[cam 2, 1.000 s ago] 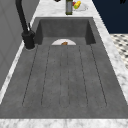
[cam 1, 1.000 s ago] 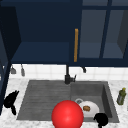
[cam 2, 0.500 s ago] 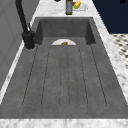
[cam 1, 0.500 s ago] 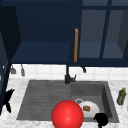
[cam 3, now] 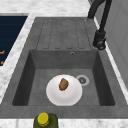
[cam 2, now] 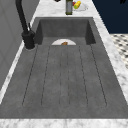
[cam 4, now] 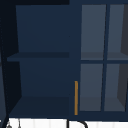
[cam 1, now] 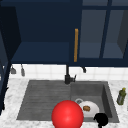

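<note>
In the front view the right hand (cam 1: 101, 119) hangs at the near right corner of the sink (cam 1: 105, 90), just beside the white plate (cam 1: 88, 108); whether its fingers are curled or straight I cannot tell. The plate lies in the basin beside the drain (cam 3: 82, 80), with a small brown piece of food (cam 3: 63, 84) on it. A red ball (cam 1: 67, 115) sits near the sink's front edge, left of the plate. A green bottle (cam 1: 121, 96) stands on the counter (cam 1: 120, 85) to the right.
</note>
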You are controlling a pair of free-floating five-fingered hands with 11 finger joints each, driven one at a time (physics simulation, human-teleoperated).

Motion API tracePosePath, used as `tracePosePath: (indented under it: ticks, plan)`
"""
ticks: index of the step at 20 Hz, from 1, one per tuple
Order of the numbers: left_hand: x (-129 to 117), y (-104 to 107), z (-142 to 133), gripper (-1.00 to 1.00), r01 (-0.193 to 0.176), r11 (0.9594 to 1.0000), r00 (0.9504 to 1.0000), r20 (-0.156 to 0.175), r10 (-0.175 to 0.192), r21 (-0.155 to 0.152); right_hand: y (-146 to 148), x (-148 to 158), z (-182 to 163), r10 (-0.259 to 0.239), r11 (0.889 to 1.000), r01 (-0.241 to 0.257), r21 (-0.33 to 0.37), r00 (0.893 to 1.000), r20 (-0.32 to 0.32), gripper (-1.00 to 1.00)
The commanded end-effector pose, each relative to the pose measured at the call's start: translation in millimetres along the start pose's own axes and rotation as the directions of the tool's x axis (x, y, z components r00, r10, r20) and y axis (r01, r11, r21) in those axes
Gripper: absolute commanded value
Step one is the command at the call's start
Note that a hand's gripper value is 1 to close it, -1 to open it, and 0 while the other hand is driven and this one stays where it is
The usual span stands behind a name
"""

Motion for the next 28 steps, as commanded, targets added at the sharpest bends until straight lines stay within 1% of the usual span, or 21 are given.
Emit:
tracePosePath:
  ticks: [1,6,7,11,12,15,16,19,21,23,26,28]
  plan:
    - [-5.2,9.6,12.2,-1.00,-0.060,0.9940,0.9968,-0.058,0.055,-0.092,0.0,0.0,0.0,0.000,1.000,0.000,0.000,1.000,0.000,0.00]
    - [-11.0,21.1,28.5,-1.00,-0.078,0.9890,0.9947,-0.076,0.069,-0.126,0.0,0.0,0.0,0.000,1.000,0.000,0.000,1.000,0.000,0.00]
    - [-10.4,24.9,30.2,-1.00,-0.078,0.9886,0.9949,-0.073,0.069,-0.129,0.0,0.0,0.0,0.000,1.000,0.000,0.000,1.000,0.000,0.00]
    - [-9.3,35.4,40.7,-1.00,-0.110,0.9848,0.9905,-0.097,0.097,-0.134,0.0,0.0,0.0,0.000,1.000,0.000,0.000,1.000,0.000,0.00]
    - [-8.8,39.0,41.7,-1.00,-0.113,0.9841,0.9907,-0.092,0.101,-0.137,0.0,0.0,0.0,0.000,1.000,0.000,0.000,1.000,0.000,0.00]
    - [-4.7,52.1,41.6,-1.00,-0.129,0.9833,0.9897,-0.079,0.119,-0.128,0.0,0.0,0.0,0.000,1.000,0.000,0.000,1.000,0.000,0.00]
    - [-2.4,55.5,41.9,-1.00,-0.137,0.9819,0.9889,-0.076,0.128,-0.131,0.0,0.0,0.0,0.000,1.000,0.000,0.000,1.000,0.000,0.00]
    - [2.2,67.2,42.7,-1.00,-0.152,0.9784,0.9866,-0.081,0.142,-0.140,0.0,0.0,0.0,0.000,1.000,0.000,0.000,1.000,0.000,0.00]
    - [7.6,75.3,40.8,-1.00,-0.158,0.9769,0.9855,-0.083,0.147,-0.144,0.0,0.0,0.0,0.000,1.000,0.000,0.000,1.000,0.000,0.00]
    - [10.9,84.5,39.7,-1.00,-0.168,0.9758,0.9839,-0.085,0.157,-0.140,0.0,0.0,0.0,0.000,1.000,0.000,0.000,1.000,0.000,0.00]
    - [15.2,95.5,41.5,-1.00,-0.191,0.9706,0.9796,-0.092,0.179,-0.146,0.0,0.0,0.0,0.000,1.000,0.000,0.000,1.000,0.000,0.00]
    - [18.4,104.2,40.5,-1.00,-0.199,0.9688,0.9780,-0.094,0.186,-0.148,0.0,0.0,0.0,0.000,1.000,0.000,0.000,1.000,0.000,0.00]
